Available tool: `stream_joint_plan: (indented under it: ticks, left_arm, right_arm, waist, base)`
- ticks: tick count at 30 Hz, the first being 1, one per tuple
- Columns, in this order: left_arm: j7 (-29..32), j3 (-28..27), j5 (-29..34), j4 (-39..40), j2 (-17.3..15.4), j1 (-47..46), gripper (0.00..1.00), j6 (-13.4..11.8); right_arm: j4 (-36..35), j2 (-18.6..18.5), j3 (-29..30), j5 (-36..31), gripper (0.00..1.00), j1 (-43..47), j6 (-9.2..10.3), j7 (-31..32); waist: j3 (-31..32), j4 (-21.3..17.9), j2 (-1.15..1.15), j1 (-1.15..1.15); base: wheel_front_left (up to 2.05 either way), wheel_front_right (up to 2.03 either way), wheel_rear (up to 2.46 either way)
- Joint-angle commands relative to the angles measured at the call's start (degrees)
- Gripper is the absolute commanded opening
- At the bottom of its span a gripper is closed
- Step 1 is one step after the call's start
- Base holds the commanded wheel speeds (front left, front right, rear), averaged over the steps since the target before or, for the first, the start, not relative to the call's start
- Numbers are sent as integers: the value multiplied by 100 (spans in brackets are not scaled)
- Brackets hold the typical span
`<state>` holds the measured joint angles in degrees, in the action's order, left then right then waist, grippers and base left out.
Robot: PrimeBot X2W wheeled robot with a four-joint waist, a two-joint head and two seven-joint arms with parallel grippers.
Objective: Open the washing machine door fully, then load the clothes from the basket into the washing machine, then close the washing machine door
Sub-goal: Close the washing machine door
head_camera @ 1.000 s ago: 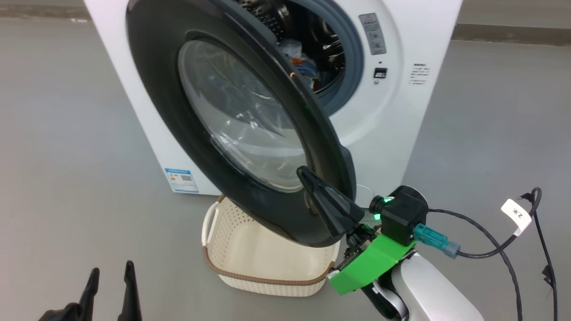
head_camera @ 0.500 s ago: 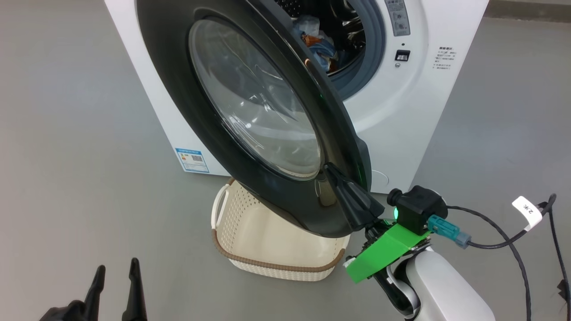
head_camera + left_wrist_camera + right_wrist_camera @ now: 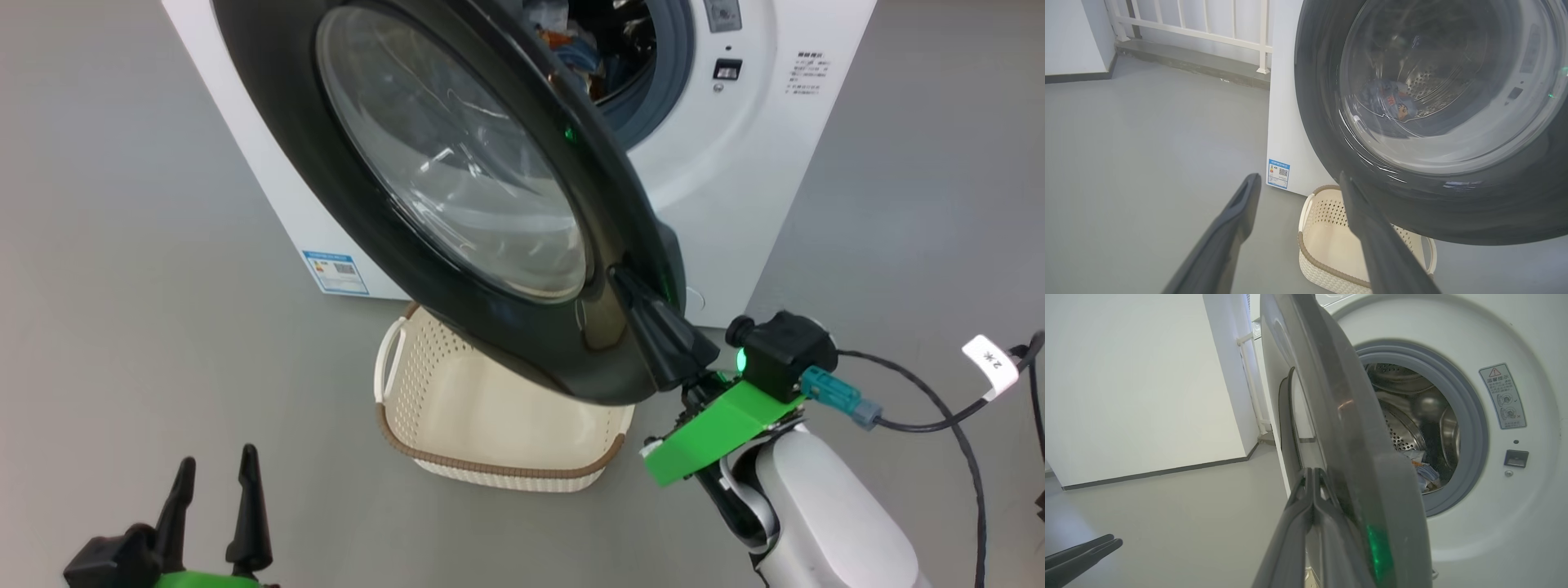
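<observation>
**Right fingers (image 3: 653, 335) crept outward on the washing machine door (image 3: 277, 106)**

Since a second earlier, their pressed-together tips had shifted from the glass's edge onto the black rim. The washing machine (image 3: 735, 204) stood behind the half-swung door, the basket (image 3: 490, 472) on the floor beneath it, the clothes (image 3: 581, 51) in the drum. The right forearm angled up from below. The left fingers (image 3: 247, 514) pointed upward, spread, holding nothing.

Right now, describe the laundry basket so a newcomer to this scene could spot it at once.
Start at the big white front-loading washing machine on the grey floor. Its round, black-rimmed glass door hangs part open, and under it sits a small cream perforated plastic basket. A brown woven-look rim and white side handles mark it out.
</observation>
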<state>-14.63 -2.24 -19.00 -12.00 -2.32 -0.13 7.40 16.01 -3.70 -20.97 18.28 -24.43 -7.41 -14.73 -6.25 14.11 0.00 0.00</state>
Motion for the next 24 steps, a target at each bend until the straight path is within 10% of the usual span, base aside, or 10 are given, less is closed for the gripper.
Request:
stream_joint_plan:
  ticks: [1, 24]
  left_arm:
    - [-37, -155, -39, 156, -56, -253, 100, 9]
    - [-37, -25, -183, 156, -71, -674, 100, 9]
  right_arm:
    - [-149, 82, 16, -44, 0, -208, -8, -27]
    - [-171, 82, 529, -495, 0, -1041, -8, -27]
  waist:
    - [-99, -7, 0, 0]
    - [-870, -74, 0, 0]
  base:
    - [0, 0, 0]
    - [0, 0, 0]
